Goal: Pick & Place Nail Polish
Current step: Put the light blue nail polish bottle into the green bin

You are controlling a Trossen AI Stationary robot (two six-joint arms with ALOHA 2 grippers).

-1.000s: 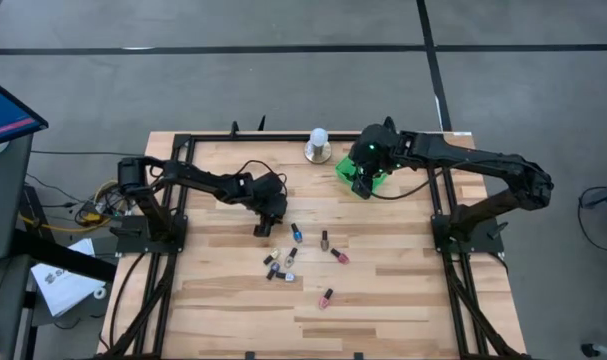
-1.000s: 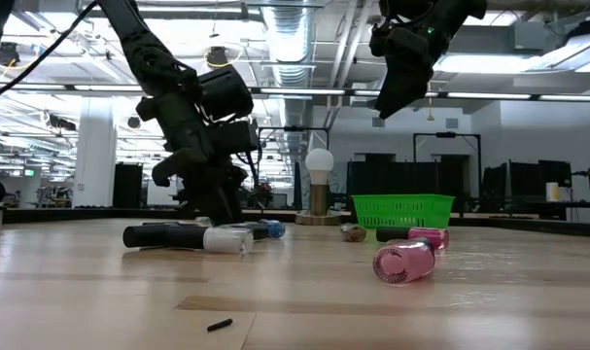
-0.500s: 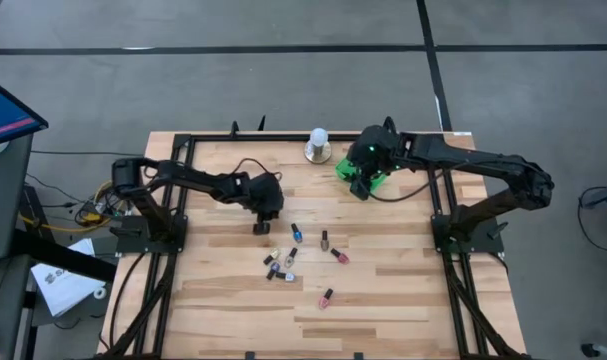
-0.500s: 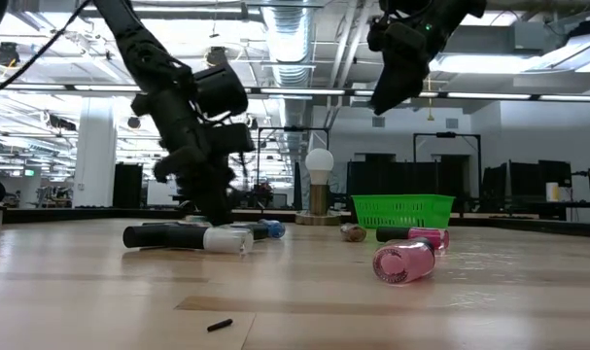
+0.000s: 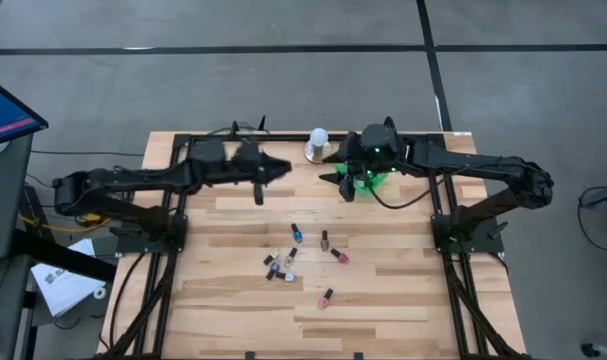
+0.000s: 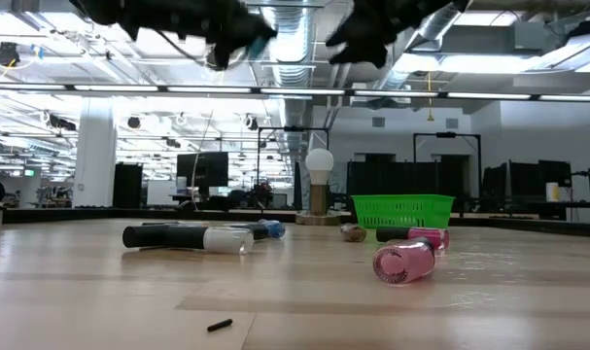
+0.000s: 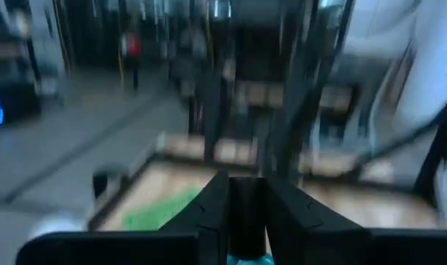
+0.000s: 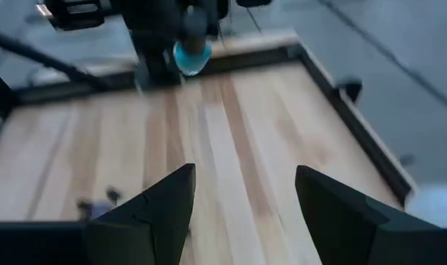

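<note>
My left gripper [image 5: 280, 167] is raised high over the table's far half, shut on a small blue nail polish bottle [image 8: 190, 55]. My right gripper [image 5: 335, 177] hangs open and empty beside the green basket [image 5: 373, 180], facing the left gripper. Several nail polish bottles [image 5: 296, 233] lie on their sides on the wooden table around its middle. In the low view a pink one [image 6: 403, 262] lies nearest. My left gripper pinches the bottle between its two fingers [image 7: 208, 213]. The dark cap [image 7: 245, 210] lies between them and the blue body [image 7: 247, 258] sticks out. The bottle is lifted well clear of the table. The fingers reach about level toward the table's right side.
A white-domed object on a metal base [image 5: 318, 142] stands at the far edge, left of the basket. A small dark fleck [image 6: 219, 325] lies near the front. A black frame [image 5: 183, 140] borders the table.
My left gripper has risen from among the bottles on the table and swung toward the far edge and the basket, tipping from pointing down to about level, with the blue bottle in its fingers. My right gripper has moved a little toward the table's left and turned toward it.
</note>
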